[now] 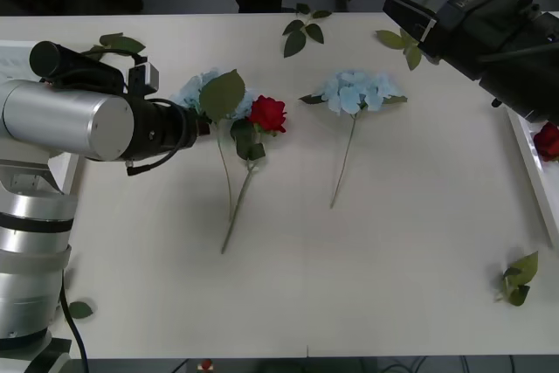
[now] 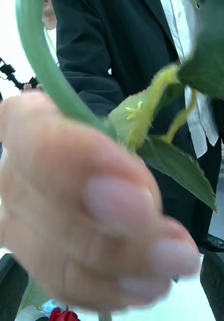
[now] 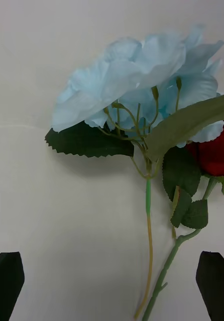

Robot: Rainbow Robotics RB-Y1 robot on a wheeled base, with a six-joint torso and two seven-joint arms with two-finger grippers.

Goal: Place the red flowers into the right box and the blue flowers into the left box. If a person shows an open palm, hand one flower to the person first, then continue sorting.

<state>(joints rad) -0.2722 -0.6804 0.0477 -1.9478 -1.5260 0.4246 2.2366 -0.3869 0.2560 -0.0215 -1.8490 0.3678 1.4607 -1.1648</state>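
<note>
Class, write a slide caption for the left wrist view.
Open left gripper hovers before a blue flower beside a red rose.

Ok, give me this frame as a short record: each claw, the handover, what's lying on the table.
left claw: open, over a blue flower beside a red rose
right claw: open, raised to a person's hand gripping a green stem
right box: boxed rose inside
table: second blue flower, loose leaf sprigs

On the surface [image 1: 393,268], a hydrangea [image 1: 203,89] and a rose [image 1: 267,113] lie touching left of centre, with a second hydrangea [image 1: 356,91] to their right. Another rose [image 1: 548,140] lies in the tray [image 1: 533,163] at the right edge.
</note>
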